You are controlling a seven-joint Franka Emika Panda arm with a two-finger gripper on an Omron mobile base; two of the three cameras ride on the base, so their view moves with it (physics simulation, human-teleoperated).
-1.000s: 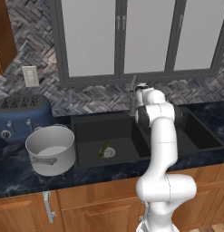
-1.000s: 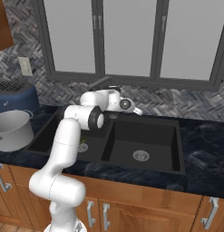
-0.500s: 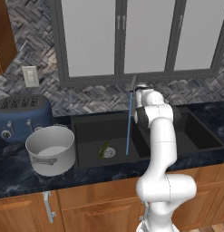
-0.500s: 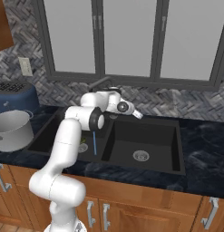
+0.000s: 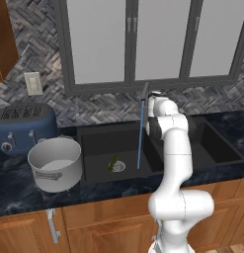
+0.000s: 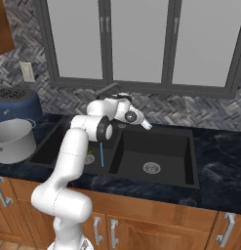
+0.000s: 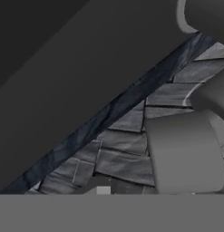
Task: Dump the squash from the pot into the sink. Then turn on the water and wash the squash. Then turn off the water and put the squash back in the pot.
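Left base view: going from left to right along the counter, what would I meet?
Blue toaster → grey pot → green squash in the sink → thin stream of water → white robot arm.

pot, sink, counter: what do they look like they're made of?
Pot: looks like brushed light-grey metal, matte sheen, pale inside.
Sink: flat matte black, maybe composite or coated; no gloss shows.
Counter: dark polished stone look, bluish veining, faint shine.
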